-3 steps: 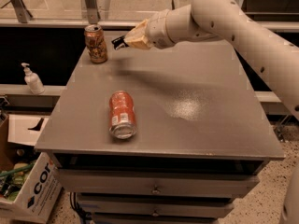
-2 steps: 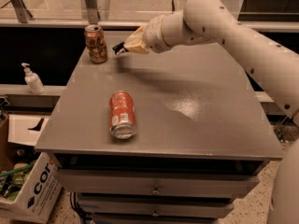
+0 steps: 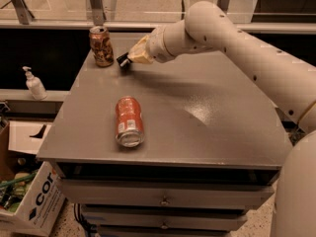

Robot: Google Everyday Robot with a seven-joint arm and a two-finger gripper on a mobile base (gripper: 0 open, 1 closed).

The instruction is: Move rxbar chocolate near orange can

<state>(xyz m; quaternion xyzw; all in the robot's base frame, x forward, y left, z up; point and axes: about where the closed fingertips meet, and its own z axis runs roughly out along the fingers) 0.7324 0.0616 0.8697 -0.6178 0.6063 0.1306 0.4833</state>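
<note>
The hand (image 3: 129,59) is seen over the far corner of the desk (image 3: 222,112), closed on the dark rxbar chocolate (image 3: 123,61), just beside the upright orange can (image 3: 101,46). The placing step is judged underway; lowering and release beside the can are called for next.

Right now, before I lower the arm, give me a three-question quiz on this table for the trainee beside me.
1. True or false: the orange can lies on its side.
2. Where is the gripper? A) over the red-orange can; B) beside the orange can, near the far edge of the table; C) off the table.
3. Fill in: the red-orange can lies on its ____.
Key: 1 false, it stands upright; 2 B; 3 side.
</note>
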